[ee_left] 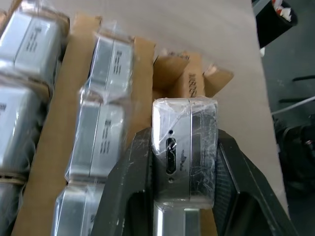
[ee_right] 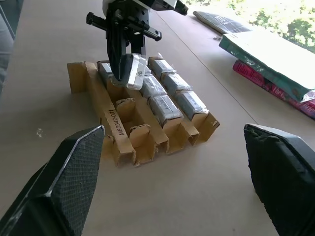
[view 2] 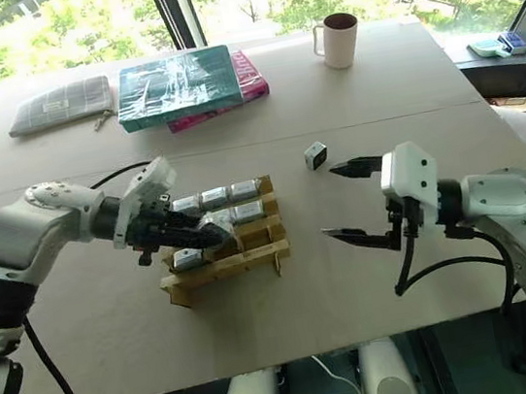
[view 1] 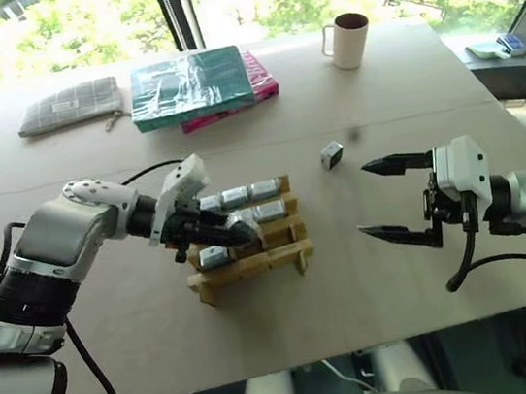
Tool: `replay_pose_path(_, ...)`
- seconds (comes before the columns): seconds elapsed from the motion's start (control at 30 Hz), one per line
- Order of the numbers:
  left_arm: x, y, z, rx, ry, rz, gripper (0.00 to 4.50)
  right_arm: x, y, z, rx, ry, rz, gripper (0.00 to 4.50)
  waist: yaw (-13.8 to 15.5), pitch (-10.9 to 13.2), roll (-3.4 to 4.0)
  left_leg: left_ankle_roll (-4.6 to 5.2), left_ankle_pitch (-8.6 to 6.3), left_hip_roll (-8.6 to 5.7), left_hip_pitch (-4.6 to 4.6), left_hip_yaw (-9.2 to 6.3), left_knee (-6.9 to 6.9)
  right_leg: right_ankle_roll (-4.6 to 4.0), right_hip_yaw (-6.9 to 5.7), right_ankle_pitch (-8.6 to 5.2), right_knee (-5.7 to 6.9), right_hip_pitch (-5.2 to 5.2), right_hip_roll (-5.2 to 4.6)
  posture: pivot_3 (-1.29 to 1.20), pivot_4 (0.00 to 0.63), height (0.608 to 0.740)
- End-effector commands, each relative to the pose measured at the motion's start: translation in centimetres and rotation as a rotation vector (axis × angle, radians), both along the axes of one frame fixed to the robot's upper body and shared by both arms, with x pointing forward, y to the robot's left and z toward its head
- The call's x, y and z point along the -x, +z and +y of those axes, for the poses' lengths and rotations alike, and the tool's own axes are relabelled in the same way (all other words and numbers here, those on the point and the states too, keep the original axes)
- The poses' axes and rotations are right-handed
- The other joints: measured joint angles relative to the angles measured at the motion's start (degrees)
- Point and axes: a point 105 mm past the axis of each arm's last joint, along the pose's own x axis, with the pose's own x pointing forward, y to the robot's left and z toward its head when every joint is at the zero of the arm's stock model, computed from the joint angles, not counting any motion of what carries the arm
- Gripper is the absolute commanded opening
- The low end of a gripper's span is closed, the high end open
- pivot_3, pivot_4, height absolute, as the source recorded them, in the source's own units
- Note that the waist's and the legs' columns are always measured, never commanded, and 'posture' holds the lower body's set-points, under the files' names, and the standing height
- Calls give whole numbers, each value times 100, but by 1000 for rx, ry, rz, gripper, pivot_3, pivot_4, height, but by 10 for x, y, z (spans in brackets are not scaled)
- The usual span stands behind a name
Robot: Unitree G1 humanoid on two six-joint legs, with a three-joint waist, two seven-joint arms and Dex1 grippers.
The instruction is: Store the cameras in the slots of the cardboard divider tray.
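Observation:
The cardboard divider tray (view 1: 253, 265) sits mid-table with several wrapped silver cameras (view 1: 264, 189) standing in its back and middle slots. My left gripper (view 1: 239, 232) reaches over the tray from the left, shut on another wrapped camera (ee_left: 184, 147), which hangs just above the near row (ee_right: 132, 71). The front slots (ee_right: 140, 135) toward the right gripper stand empty. One loose camera (view 1: 331, 154) with a dark face lies on the table behind and right of the tray. My right gripper (view 1: 364, 200) hovers right of the tray, open and holding nothing.
A cream mug (view 1: 349, 40) stands at the back right. Teal (view 1: 191, 88) and pink (view 1: 265, 87) flat packets and a grey pouch (view 1: 69, 105) lie along the back left. The table edge runs close in front of both arms.

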Motion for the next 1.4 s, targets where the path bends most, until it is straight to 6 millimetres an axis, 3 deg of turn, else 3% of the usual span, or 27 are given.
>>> replay_pose_path(0.03, 1, 1, 0, -29, -47, -10, 854, 8, 8, 3, -1, 15, -59, 4500, 23, 0, 0, 0, 0, 0, 0, 0, 0, 0, 0, 0, 0, 0, 0, 0, 150, 740)
replay_pose_path(0.33, -8, -3, -4, -182, -57, -112, 854, 8, 5, 3, 3, -6, -72, 4500, 30, 0, 0, 1, 1, 0, 6, -1, 5, 0, 1, 0, 10, 1, 2, 0, 150, 740)
replay_pose_path(0.5, -2, -1, -9, -225, -101, -162, 854, 8, 5, 2, 8, -11, -76, 4500, 42, -2, 0, 2, 1, 0, 10, -2, 11, 1, 2, 0, 17, 3, 2, 0, 150, 740)
replay_pose_path(0.53, -2, 1, -10, -226, -105, -178, 1864, 7, 5, 2, 9, -12, -77, 4500, 42, -1, 1, 2, 1, 0, 10, -2, 12, 1, 2, 0, 19, 3, 2, 0, 150, 740)
replay_pose_path(0.57, -2, 3, -11, -220, -100, -186, 2075, 7, 4, 2, 9, -12, -77, 4500, 42, -1, 0, 2, 1, 0, 10, -2, 13, 1, 2, 0, 19, 3, 2, 0, 150, 740)
replay_pose_path(0.7, -5, 18, -13, -149, -39, -250, 4054, 4, 5, 5, 7, -19, -84, 4500, 46, -1, 0, 2, 1, 0, 9, -3, 14, 1, 3, 0, 19, 3, 2, 0, 150, 740)
replay_pose_path(0.73, -2, 25, -13, -99, -19, -213, 4310, 3, 5, 6, 7, -25, -90, 4500, 46, -1, 0, 2, 2, 0, 9, -3, 14, 1, 4, 0, 19, 3, 3, 0, 150, 740)
replay_pose_path(0.9, 5, 64, 10, 167, 160, -102, 4310, -15, 5, 10, 18, -82, -138, 4500, -12, 0, 0, 2, 1, 1, 8, -2, 14, 2, 6, 0, 19, 1, 5, 0, 150, 740)
replay_pose_path(1.0, -1, 79, 32, 367, 316, -225, 4310, -34, 5, 13, 50, -109, -196, 4500, -93, -2, 3, 2, 1, 2, 9, -4, 13, 2, 5, 0, 20, 1, 6, 0, 150, 740)
replay_pose_path(1.1, 9, 75, 54, 471, 393, -355, 4310, -62, 3, 13, 90, -138, -192, 4500, -144, -2, 4, 2, 1, 2, 12, -1, 12, 2, 8, 0, 19, 2, 5, 0, 150, 740)
replay_pose_path(1.17, 27, 65, 67, 518, 393, -371, 4310, -84, 0, 12, 133, -153, -185, 4500, -197, 0, -2, 2, 2, 4, 13, 6, 12, 0, 13, 2, 21, 0, 6, 0, 150, 740)
replay_pose_path(1.4, 63, 36, 83, 518, 439, -404, 4310, -134, -13, 18, 309, -99, -231, 4500, -133, 2, 1, 1, 1, 4, 12, 15, 9, -22, 17, 14, 18, -4, 3, 0, 150, 740)
